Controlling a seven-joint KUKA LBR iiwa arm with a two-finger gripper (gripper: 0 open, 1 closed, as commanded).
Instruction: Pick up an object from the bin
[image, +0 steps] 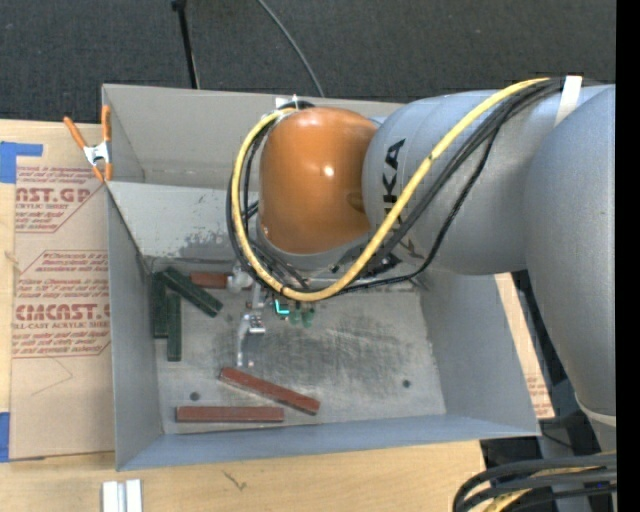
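Observation:
My gripper hangs low over the bin's floor, left of the middle, under the arm's orange cover. Just below it a reddish-brown flat stick lies slanted, a little apart from the gripper. A second brown stick lies flat along the near wall. Up and to the left of the gripper rest a dark green stick, lying slanted, and a short brown stick partly under the arm. Nothing shows inside the gripper.
More dark green sticks lie upright along the bin's left wall. The arm and its cables cover the bin's back and upper middle. Bare grey floor spreads to the right of the gripper.

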